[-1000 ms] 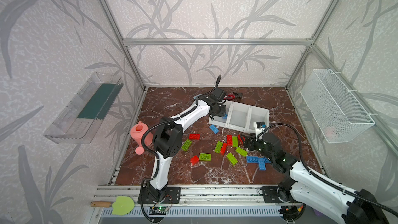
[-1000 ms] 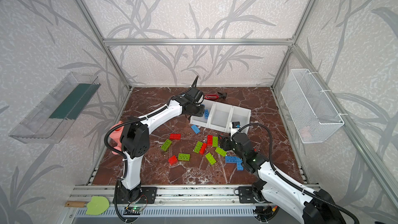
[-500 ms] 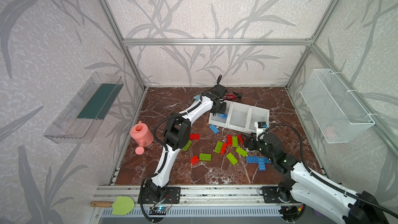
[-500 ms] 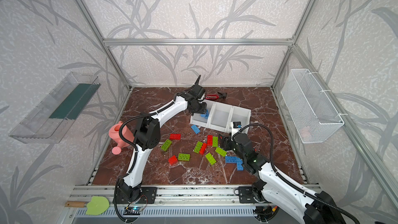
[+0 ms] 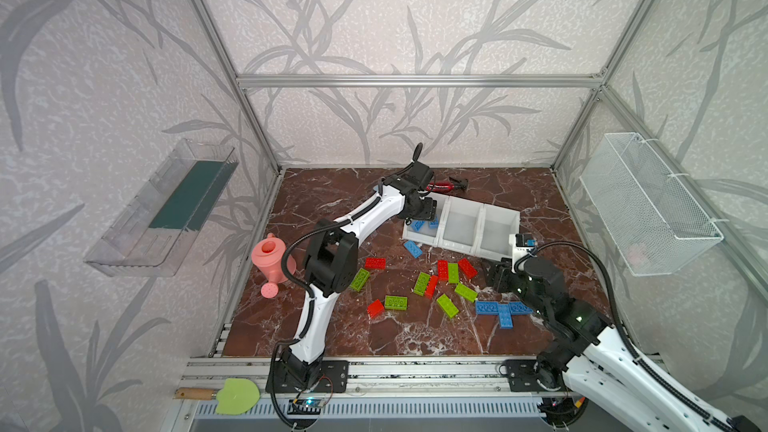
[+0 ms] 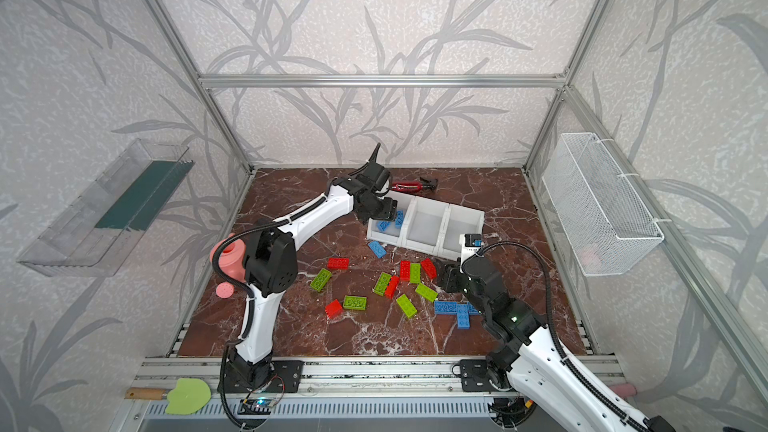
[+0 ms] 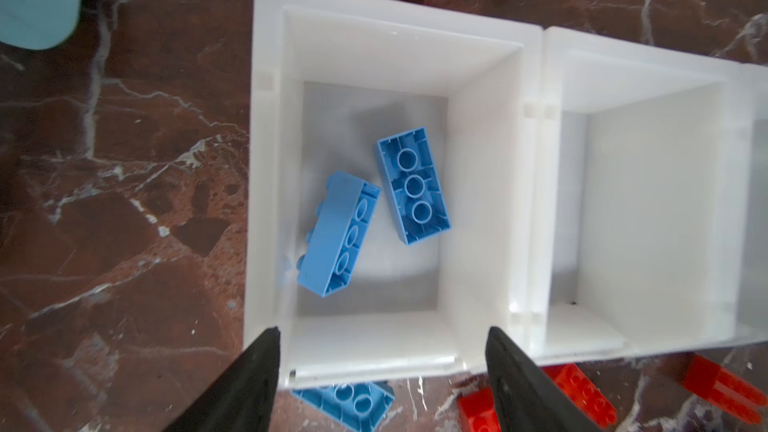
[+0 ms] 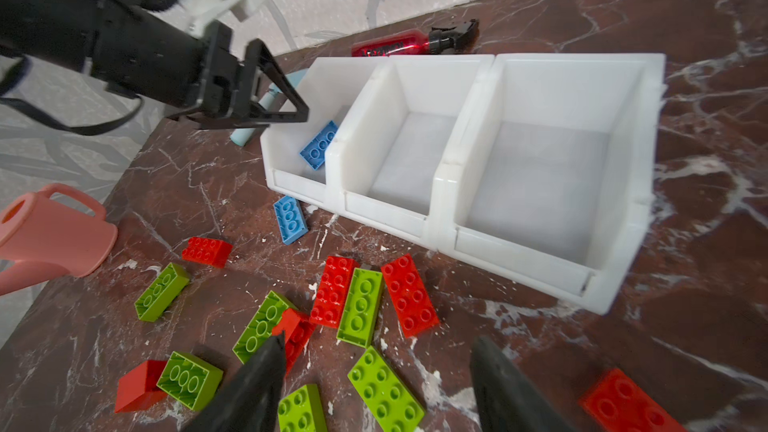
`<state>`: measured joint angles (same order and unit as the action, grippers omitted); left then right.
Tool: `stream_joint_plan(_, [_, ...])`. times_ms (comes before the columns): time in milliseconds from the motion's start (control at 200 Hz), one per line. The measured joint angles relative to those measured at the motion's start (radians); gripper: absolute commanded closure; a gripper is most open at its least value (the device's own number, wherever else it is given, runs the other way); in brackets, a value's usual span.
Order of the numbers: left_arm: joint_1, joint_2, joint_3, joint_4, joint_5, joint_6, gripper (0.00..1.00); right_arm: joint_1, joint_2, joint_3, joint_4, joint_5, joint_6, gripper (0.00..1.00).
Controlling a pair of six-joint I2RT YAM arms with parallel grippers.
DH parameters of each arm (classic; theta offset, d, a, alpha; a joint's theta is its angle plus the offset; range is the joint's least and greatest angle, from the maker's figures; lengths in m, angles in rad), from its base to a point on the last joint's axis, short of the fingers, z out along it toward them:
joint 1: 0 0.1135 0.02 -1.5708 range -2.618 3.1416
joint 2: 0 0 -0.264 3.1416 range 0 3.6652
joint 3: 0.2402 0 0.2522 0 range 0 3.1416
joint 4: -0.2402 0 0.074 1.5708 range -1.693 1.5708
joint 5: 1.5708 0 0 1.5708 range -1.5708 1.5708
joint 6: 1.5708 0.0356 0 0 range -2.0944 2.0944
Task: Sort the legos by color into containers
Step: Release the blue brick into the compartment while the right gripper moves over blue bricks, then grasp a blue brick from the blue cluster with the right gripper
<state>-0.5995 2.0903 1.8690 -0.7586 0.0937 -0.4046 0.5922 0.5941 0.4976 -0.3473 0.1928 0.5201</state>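
Bench (image 5: 415, 338): dark red marble-look slab, hard, glossy, white-veined. Containers (image 5: 482, 222): three joined white plastic bins, stiff, smooth-walled, open-topped; the middle and far one are empty. Left end effector (image 7: 381, 332): fingers spread, empty, hovering over the end bin, where two blue bricks (image 7: 413, 187) lie, one underside up, one on its side. Right end effector (image 8: 378, 340): fingers apart, empty, above the loose scatter. Legos (image 8: 361, 305): red, lime and blue hollow studded blocks strewn before the bins. Judged light, rigid, slick-sided, not fragile. Best hold is across the long flat flanks; several touch, so neighbours may get nudged.
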Motion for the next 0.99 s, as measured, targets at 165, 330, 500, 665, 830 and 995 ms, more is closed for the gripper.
stream_joint_plan(165, [-0.040, -0.267, -0.234, 0.095, -0.016, -0.027, 0.22, 0.000, -0.059, 0.023, -0.215, 0.082, 0.101, 0.31])
stream_joint_plan(330, [-0.099, -0.540, -0.514, 0.212, -0.015, -0.068, 0.23, -0.001, -0.047, 0.050, -0.400, 0.159, 0.205, 0.31])
stream_joint_plan(500, [-0.173, -0.738, -0.782, 0.306, -0.040, -0.116, 0.24, -0.001, 0.022, 0.056, -0.505, 0.169, 0.301, 0.31])
stream_joint_plan(665, [-0.208, -0.880, -0.994, 0.365, -0.052, -0.175, 0.25, -0.001, 0.053, 0.056, -0.557, 0.141, 0.364, 0.39])
stream_joint_plan(830, [-0.226, -0.988, -1.124, 0.396, -0.072, -0.217, 0.25, 0.000, 0.054, 0.034, -0.571, 0.093, 0.390, 0.54])
stream_joint_plan(995, [-0.232, -1.071, -1.169, 0.393, -0.098, -0.224, 0.25, 0.031, 0.093, -0.019, -0.572, 0.042, 0.397, 0.48])
